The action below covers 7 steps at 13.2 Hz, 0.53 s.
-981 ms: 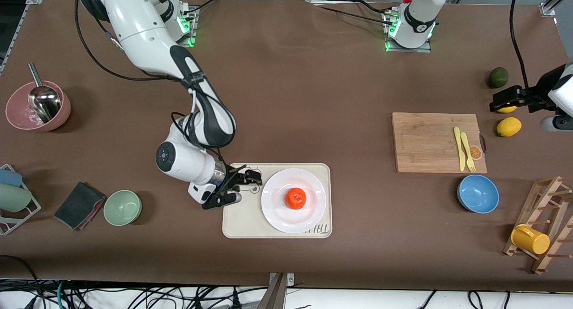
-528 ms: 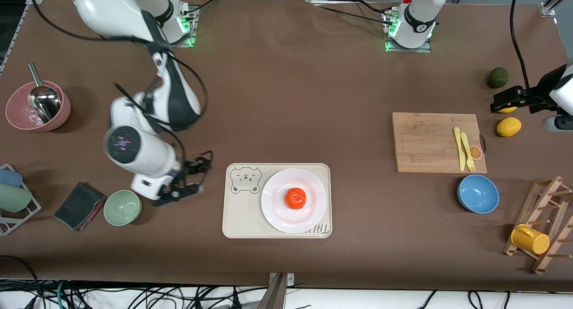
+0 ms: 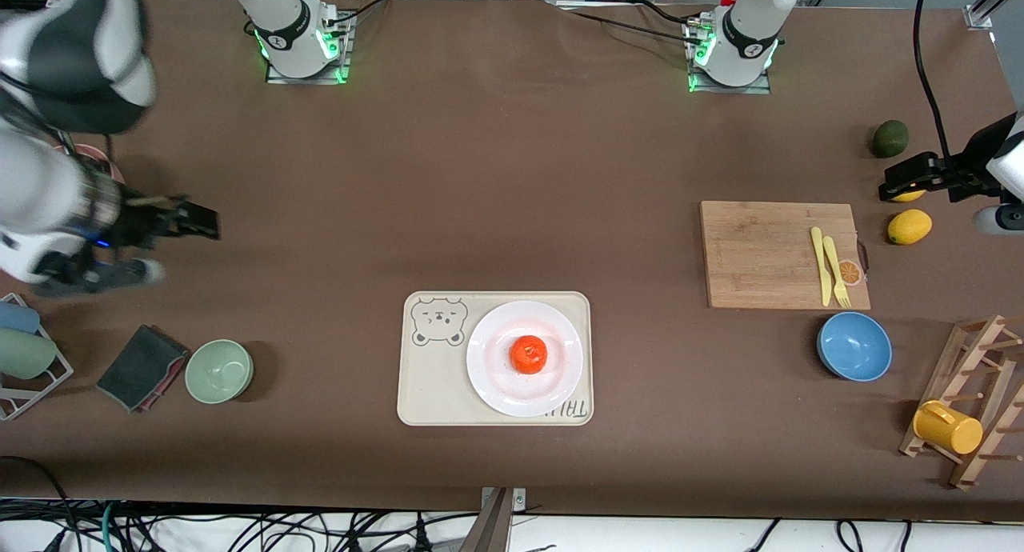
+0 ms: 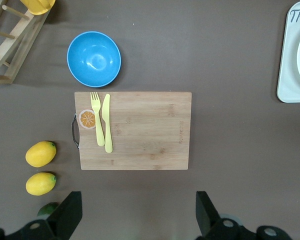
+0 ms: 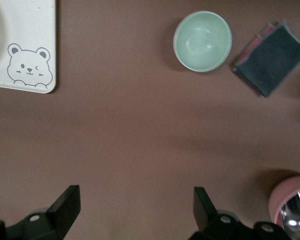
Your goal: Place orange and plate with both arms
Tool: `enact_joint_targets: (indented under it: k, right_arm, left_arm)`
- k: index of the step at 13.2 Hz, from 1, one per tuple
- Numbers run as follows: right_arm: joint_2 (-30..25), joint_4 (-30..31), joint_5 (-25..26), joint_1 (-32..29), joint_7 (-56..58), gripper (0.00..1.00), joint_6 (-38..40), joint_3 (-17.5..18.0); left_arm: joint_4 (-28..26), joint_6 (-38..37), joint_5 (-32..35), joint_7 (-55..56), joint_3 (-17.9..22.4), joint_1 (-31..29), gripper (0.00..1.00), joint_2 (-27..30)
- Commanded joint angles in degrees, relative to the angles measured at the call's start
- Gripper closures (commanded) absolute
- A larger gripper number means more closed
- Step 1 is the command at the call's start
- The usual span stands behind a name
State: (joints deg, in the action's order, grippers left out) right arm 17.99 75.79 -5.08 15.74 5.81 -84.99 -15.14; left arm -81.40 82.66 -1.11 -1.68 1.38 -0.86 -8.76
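While the right gripper hangs released and empty over bare worktop at the right arm's end, and the left gripper waits spread open above the 2 lemons, the job looks finished; each arm should simply stay clear. On the cream bear tray sits the smooth white plate, and the dimpled round orange rests at its centre.

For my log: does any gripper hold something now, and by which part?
Nothing is held. Both the left gripper and right gripper are open and empty; the orange lies on the plate.
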Motion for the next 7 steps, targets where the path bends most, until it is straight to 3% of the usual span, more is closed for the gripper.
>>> enact_joint_targets:
  k: [1,3,7]
  right_arm:
    - [-5.8,6.4,1.6,-3.4,-0.5,0.00,-2.5,1.1]
    - [-12.6,14.9,1.7,-6.8,-0.7,0.00,-6.0,1.3]
    - [-20.0,23.9,7.0,-11.0,-0.1,0.00,-12.9,3.0]
  left_arm:
    - [0.9,-0.3,-0.6,-0.5,0.1,-0.2,0.00,0.3]
    - [0.9,-0.2,-0.8,-0.6,0.3,-0.2,0.00,0.6]
    - [0.9,-0.2,-0.9,-0.5,0.2,-0.2,0.00,0.7]
